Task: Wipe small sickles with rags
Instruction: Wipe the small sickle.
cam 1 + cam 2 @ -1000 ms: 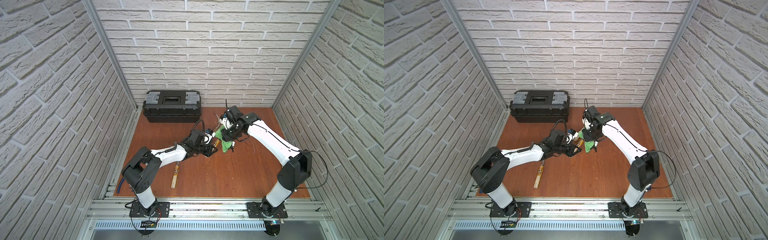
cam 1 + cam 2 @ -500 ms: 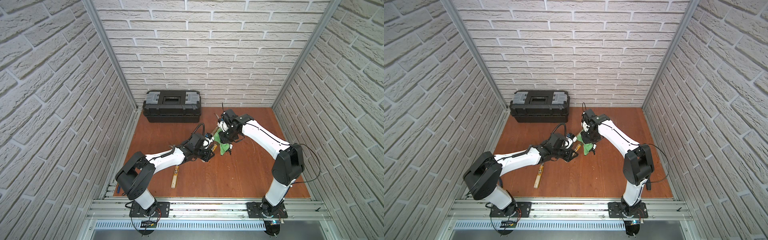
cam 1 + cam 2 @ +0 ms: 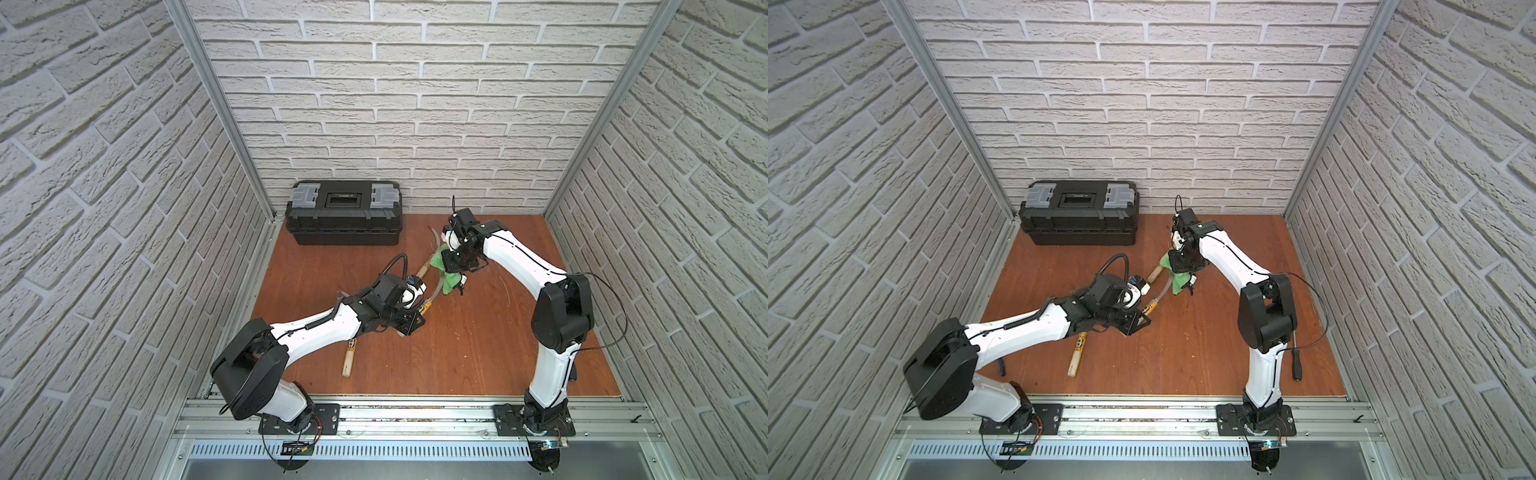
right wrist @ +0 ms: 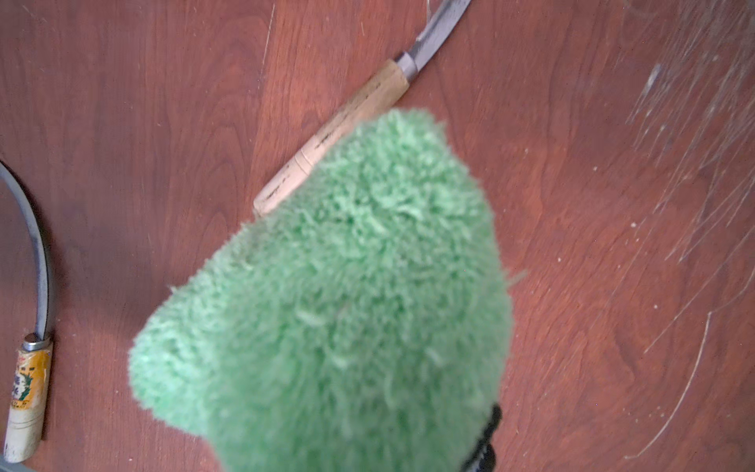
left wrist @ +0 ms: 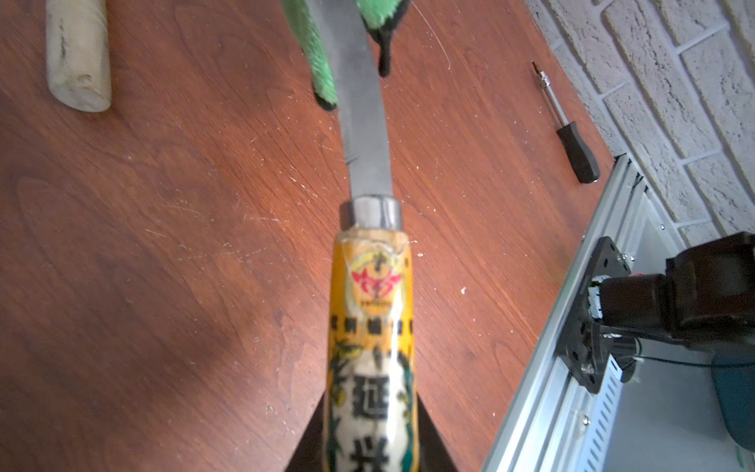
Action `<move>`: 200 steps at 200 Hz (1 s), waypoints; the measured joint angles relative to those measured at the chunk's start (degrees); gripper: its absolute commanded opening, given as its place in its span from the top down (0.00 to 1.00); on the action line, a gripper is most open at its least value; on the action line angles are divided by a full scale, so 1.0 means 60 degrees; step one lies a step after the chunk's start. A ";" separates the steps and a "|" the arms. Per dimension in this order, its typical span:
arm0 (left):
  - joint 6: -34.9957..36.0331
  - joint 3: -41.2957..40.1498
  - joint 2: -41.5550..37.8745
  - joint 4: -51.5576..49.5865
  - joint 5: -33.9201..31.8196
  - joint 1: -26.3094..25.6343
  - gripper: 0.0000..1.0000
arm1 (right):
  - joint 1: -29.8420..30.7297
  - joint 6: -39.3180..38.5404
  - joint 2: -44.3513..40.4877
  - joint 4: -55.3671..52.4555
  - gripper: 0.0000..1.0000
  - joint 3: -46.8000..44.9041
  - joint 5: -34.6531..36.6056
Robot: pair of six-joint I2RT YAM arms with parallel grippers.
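My left gripper [image 3: 417, 321] is shut on the yellow labelled handle [image 5: 374, 335] of a small sickle, whose grey blade [image 5: 363, 135] points away towards the rag. The green fluffy rag [image 3: 448, 275] hangs from my right gripper [image 3: 456, 266], which is shut on it; the rag folds around the held blade farther up. The rag [image 4: 347, 306] fills the right wrist view and hides the fingers. A second sickle with a plain wooden handle [image 3: 421, 271] lies on the floor under the rag. A third sickle's handle [image 3: 348, 362] sticks out from beneath my left forearm.
A black toolbox [image 3: 344, 216] stands against the back wall at the left. A black-handled screwdriver [image 3: 1296, 365] lies by the right wall near the front. The wooden floor [image 3: 478, 353] ends at a metal rail [image 3: 415, 411] in front.
My left gripper has drawn the held sickle back towards the front. The right arm's elbow has swung left while the rag stays on the blade.
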 measured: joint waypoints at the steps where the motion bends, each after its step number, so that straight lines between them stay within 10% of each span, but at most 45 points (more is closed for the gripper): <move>1: 0.0000 -0.0004 -0.0011 -0.0004 0.0000 -0.0007 1.00 | 0.0000 -0.0007 0.0015 0.0011 0.97 0.0018 0.0000; 115: 0.0619 -0.0160 -0.0860 0.0004 -0.0594 -0.0120 1.00 | -0.1173 -0.0856 0.1891 -0.0878 0.97 0.2736 0.0015; 200: 0.0707 -0.0652 -0.0772 0.0091 -0.1552 0.0007 1.00 | -0.0761 -0.0962 -0.1024 -0.1512 0.97 0.0994 -0.0044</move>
